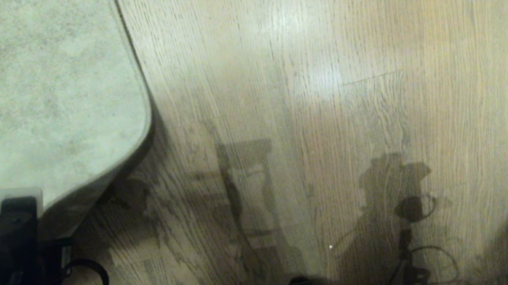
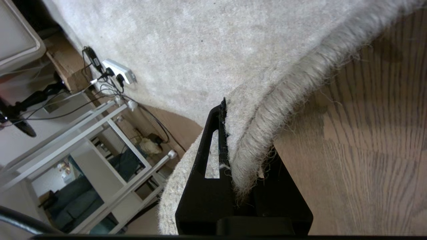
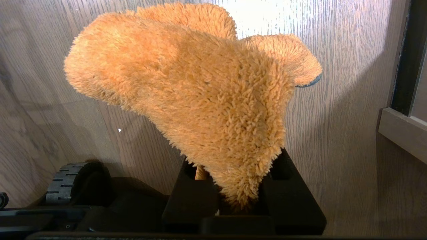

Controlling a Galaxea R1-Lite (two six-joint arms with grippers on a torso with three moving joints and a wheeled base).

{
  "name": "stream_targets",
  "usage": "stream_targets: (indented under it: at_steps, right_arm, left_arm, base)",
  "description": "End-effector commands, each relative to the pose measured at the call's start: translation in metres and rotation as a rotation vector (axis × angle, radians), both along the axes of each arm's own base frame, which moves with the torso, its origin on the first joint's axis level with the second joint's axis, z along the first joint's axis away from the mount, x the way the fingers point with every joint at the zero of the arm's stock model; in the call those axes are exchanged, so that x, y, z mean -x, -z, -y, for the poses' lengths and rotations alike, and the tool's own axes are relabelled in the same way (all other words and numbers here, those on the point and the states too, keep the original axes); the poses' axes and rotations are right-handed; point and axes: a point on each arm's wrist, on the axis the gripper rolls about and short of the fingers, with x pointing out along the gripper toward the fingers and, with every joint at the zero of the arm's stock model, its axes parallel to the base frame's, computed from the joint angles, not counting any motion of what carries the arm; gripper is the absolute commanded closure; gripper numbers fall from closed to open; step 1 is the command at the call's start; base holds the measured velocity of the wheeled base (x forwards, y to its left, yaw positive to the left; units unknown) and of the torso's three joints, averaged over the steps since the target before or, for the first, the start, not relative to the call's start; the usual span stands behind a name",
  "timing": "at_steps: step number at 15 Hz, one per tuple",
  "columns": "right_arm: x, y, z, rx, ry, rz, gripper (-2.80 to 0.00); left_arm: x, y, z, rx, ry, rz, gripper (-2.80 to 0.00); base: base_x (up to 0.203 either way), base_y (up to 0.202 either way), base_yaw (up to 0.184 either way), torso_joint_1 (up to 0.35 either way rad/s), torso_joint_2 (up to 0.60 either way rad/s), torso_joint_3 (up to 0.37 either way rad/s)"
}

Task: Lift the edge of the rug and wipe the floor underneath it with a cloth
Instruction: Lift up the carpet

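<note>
The rug edge is pinched between the pressed-together fingers of the left gripper, and in the head view the corner of the rug is seen raised off the floor, with a dark shadow thrown beneath its curled hem. The cloth, an orange fuzzy rag, is clamped in the right gripper; it stands bunched up ahead of the fingers, clear of the planks.

The lift is judged to be the step in hand. It would be done well if the hem were carried high enough, and folded back over the pile, so that a broad strip of bare floor is opened just beyond the left fingers. The pinch sits close to the very fringe, so a slow, steady pull is advised; a jerk could let the hem slip free. Only then should the cloth be brought across and pressed flat, since a bunched rag wipes little.

Behind the left gripper, past the far side of the rug, a white power strip with tangled cables and a white metal frame are seen, well apart from the grip. Beside the right gripper a pale ledge stands near, and a base wheel lies below it; neither blocks the path to the rug.
</note>
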Motion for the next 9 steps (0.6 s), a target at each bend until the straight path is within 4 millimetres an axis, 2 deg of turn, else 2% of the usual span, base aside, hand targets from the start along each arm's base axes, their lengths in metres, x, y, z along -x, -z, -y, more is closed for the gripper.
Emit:
stream_targets:
  at_steps: [1,5,9]
  right_arm:
    - [0.0,0.0,0.0,-0.001,0.0,-0.001,0.0]
    - [0.0,0.0,0.0,-0.001,0.0,-0.001,0.0]
    - [0.0,0.0,0.0,-0.001,0.0,-0.001,0.0]
  left_arm:
    - [0.008,-0.002,-0.002,0.002,-0.002,0.016,0.0]
    - [0.02,-0.002,-0.008,0.006,-0.008,0.028,0.0]
    - [0.022,-0.001,-0.008,0.004,-0.006,0.024,0.0]
  base:
    - [0.0,0.0,0.0,0.0,0.0,0.0]
    - [0.0,0.0,0.0,0.0,0.0,0.0]
    - [0.0,0.0,0.0,0.0,0.0,0.0]
